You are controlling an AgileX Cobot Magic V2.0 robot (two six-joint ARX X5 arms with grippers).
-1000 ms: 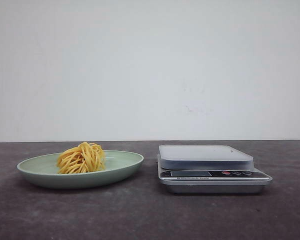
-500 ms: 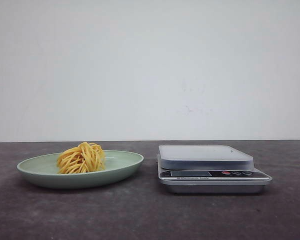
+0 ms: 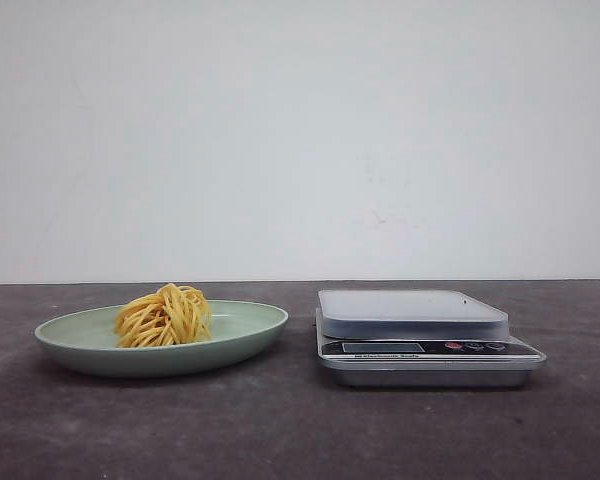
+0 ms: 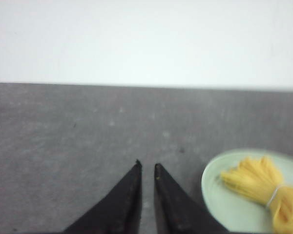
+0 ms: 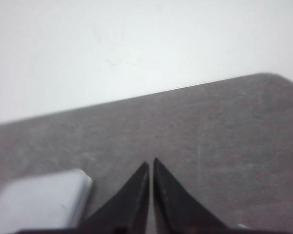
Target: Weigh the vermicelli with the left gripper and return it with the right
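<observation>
The left hand (image 4: 147, 165) shows only in its own wrist view: two pointed black fingers (image 4: 129, 195) nearly pressed together, a thin slit between the tips, nothing caught between them. It touches nothing and hangs over bare grey worktop (image 4: 63, 131), with the plate just beside it. The right hand (image 5: 151, 163) looks much the same in its wrist view, its fingers (image 5: 173, 204) drawn close with only a narrow gap and nothing held, over bare worktop near a corner of the scale.

In the front view neither hand appears. A shallow pale green plate (image 3: 255, 330) sits at about 9 o'clock from the middle of the worktop. It holds one bundle of yellow vermicelli (image 3: 164, 316), heaped in the middle of the plate and leaving both sides of the dish bare. In the left wrist view the strands look bound by a pale band; the blur makes that hard to confirm.

At 3 o'clock from the plate, near it but apart, stands a silver kitchen scale (image 3: 425, 360). Its grey weighing platform (image 3: 410, 305) carries nothing. The display and small buttons on the front panel are too small to read.
</observation>
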